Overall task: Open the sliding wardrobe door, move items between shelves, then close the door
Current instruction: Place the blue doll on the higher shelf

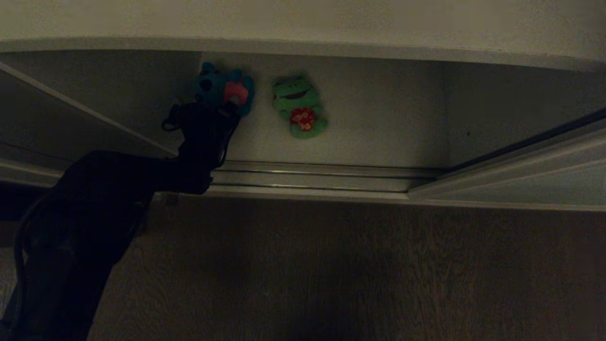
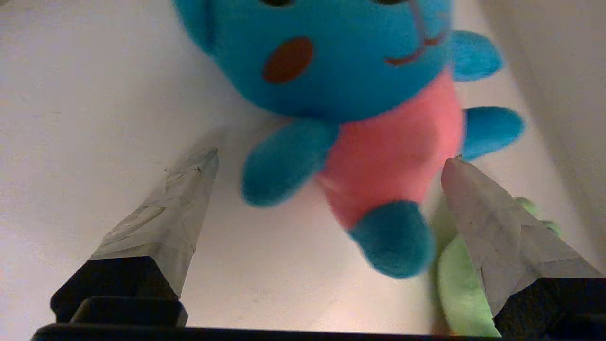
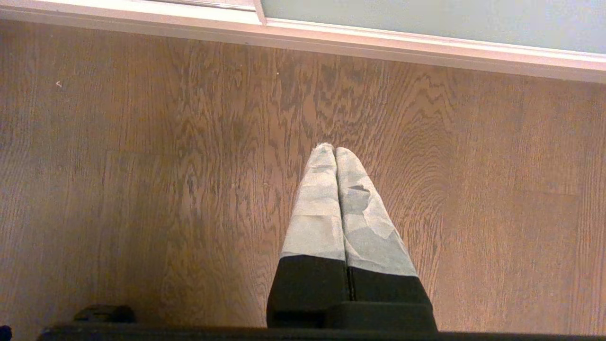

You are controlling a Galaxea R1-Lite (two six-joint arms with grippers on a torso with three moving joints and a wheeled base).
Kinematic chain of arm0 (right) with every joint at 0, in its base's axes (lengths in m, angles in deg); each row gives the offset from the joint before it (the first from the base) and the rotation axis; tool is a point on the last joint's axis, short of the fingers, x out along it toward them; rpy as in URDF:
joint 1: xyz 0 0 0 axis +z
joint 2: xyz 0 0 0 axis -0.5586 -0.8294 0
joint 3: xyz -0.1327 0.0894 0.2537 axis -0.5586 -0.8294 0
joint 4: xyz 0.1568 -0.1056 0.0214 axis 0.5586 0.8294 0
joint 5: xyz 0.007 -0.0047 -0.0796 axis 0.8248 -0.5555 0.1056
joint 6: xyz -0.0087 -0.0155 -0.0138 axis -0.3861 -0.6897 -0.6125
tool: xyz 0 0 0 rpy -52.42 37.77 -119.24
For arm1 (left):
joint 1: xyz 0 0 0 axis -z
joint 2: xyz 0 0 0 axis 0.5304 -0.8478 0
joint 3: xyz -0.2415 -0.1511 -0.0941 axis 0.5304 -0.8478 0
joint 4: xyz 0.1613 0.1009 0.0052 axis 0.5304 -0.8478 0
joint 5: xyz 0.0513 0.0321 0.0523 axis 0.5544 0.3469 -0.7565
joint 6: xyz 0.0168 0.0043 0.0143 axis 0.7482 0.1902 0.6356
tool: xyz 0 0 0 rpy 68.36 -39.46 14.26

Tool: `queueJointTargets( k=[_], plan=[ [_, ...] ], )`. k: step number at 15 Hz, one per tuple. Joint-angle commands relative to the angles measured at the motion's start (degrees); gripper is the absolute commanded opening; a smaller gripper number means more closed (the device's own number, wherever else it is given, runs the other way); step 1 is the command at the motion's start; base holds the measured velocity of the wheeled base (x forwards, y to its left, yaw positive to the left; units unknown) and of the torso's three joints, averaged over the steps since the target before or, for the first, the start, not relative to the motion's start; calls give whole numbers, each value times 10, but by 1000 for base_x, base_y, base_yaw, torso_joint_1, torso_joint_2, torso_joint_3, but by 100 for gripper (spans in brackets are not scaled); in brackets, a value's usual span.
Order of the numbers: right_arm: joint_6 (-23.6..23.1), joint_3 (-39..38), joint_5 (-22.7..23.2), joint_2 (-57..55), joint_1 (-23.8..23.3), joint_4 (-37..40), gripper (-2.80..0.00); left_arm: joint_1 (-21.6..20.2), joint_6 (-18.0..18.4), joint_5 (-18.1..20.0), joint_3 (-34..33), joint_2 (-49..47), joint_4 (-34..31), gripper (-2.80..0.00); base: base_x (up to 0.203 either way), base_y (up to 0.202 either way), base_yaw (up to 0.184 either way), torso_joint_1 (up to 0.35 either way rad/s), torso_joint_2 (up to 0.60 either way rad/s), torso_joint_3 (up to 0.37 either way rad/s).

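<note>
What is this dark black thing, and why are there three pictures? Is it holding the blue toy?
That black thing is a robot's left arm. One picture comes from a camera on its head, the other two from cameras on its wrists. On the white shelf inside the open wardrobe lie a blue toy and a green frog, side by side. The left claw is wide open around the blue toy's pink belly, so it is not squeezing it. The right claw is shut and empty, pointing at the wooden floor.
</note>
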Motion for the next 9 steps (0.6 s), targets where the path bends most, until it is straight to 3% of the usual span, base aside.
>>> queueJointTargets(
  k=[1, 9],
  plan=[
    [0, 0, 0, 2, 0, 0, -280, 0, -3, 6, 0, -5, 8, 0, 0, 0, 0, 0, 0, 0],
    [0, 0, 0, 2, 0, 0, -280, 0, -1, 40, 0, -21, 51, 0, 0, 0, 0, 0, 0, 0]
  ],
)
